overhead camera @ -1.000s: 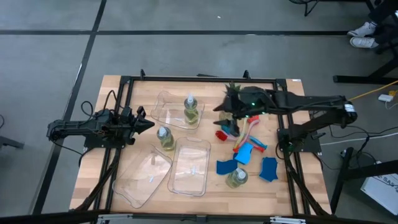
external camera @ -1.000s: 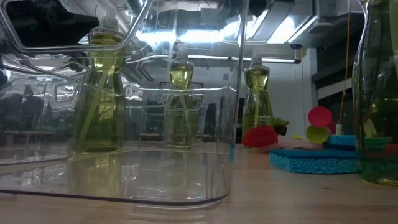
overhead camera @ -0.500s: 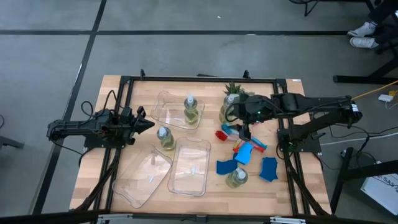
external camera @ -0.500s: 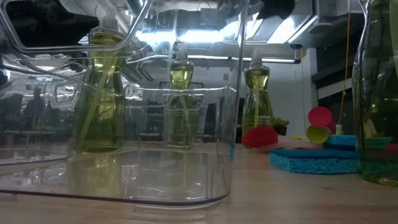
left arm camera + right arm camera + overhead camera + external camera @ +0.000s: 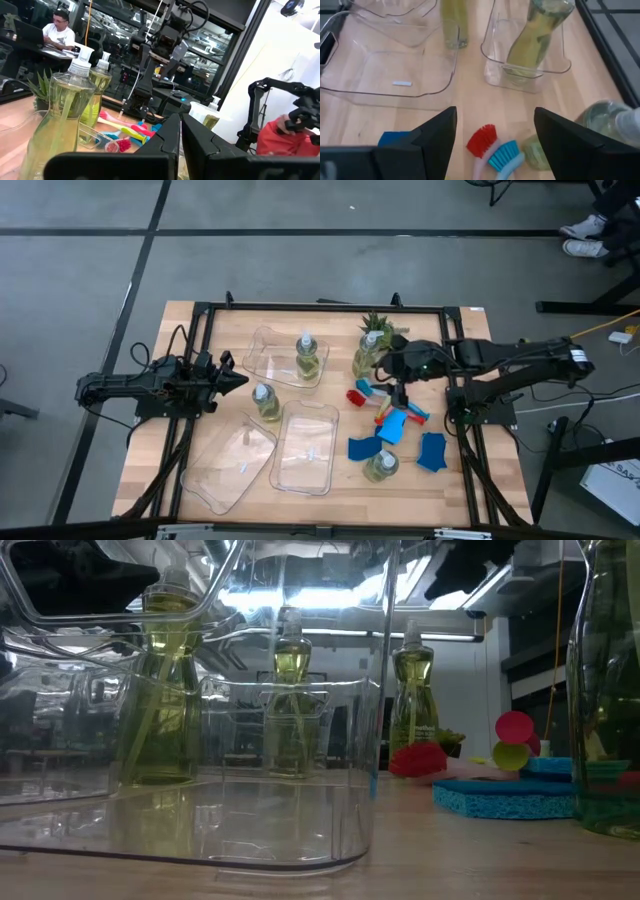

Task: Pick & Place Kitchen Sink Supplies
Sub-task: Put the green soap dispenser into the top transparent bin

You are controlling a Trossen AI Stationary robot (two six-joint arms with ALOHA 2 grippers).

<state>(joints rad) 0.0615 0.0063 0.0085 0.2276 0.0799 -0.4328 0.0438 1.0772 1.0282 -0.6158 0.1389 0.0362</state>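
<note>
Right gripper (image 5: pixel 400 387), fingers apart and empty, hovers over the brushes (image 5: pixel 385 396); one bottle (image 5: pixel 307 356) sits in a tray (image 5: pixel 262 350); sponges (image 5: pixel 432 452) remain loose; left gripper (image 5: pixel 237 381) waits closed.

Yellow-green bottles (image 5: pixel 304 356), blue sponges (image 5: pixel 433 452), red and blue brushes (image 5: pixel 492 150), pale wood table (image 5: pixel 480 480).

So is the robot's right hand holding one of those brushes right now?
No, the right hand hangs open and empty above the red brush and blue brush, which lie on the table.
</note>
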